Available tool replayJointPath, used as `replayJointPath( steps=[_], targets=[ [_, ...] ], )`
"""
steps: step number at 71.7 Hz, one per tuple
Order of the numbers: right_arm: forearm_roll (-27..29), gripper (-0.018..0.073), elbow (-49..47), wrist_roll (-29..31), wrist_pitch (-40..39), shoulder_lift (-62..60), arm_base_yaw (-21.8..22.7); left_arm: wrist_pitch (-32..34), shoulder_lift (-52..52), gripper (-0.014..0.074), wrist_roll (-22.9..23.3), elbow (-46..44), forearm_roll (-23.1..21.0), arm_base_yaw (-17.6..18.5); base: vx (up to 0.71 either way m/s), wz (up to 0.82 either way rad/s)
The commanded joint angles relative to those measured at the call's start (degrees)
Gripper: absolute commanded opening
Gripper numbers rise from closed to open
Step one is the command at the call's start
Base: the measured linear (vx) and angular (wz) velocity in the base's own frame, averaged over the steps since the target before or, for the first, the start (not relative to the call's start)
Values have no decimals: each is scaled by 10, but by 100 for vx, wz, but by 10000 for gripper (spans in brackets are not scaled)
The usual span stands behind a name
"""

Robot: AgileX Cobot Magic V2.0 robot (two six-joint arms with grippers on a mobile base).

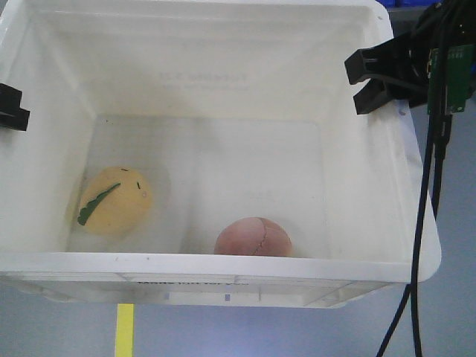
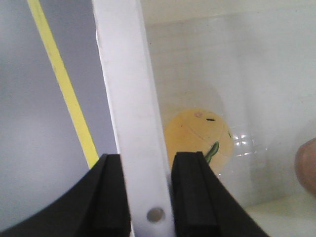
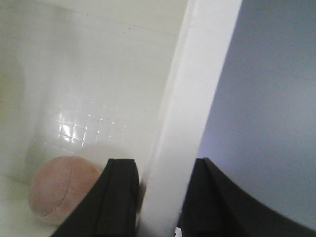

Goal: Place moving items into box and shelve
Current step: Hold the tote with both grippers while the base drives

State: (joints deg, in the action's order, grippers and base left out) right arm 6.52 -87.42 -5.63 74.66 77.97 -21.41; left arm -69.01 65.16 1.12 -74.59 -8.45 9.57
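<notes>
The white box holds the pale yellow ball at near left and the pinkish-brown ball against its near wall. The left gripper has its jaws clamped on the left rim and the right gripper on the right rim. Below lies grey floor with a yellow tape line.

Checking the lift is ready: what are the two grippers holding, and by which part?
Both hold the white box: left gripper pinches its left rim, right gripper its right rim.
</notes>
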Motion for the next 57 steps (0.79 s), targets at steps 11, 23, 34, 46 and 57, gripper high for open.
replayJointPath(
  steps=[11,23,34,46,57],
  targets=[
    [23,-12,-27,13,-38,-22,-1,64,-18,-17,-8,-25,-29,0,32,54],
    [23,-12,-27,13,-38,-22,-1,64,-18,-17,-8,-25,-29,0,34,43],
    [23,-12,-27,13,-39,-22,-1,64,-18,-17,-8,-25,-29,0,38,35],
    [19,-12,-27,13,-39,-22,-1,64,-18,-17,-8,-25,-29,0,40,27],
    [19,-12,-27,13,-39,-22,-1,65,-18,-17,-8,-25,-29,0,42,18]
  ],
)
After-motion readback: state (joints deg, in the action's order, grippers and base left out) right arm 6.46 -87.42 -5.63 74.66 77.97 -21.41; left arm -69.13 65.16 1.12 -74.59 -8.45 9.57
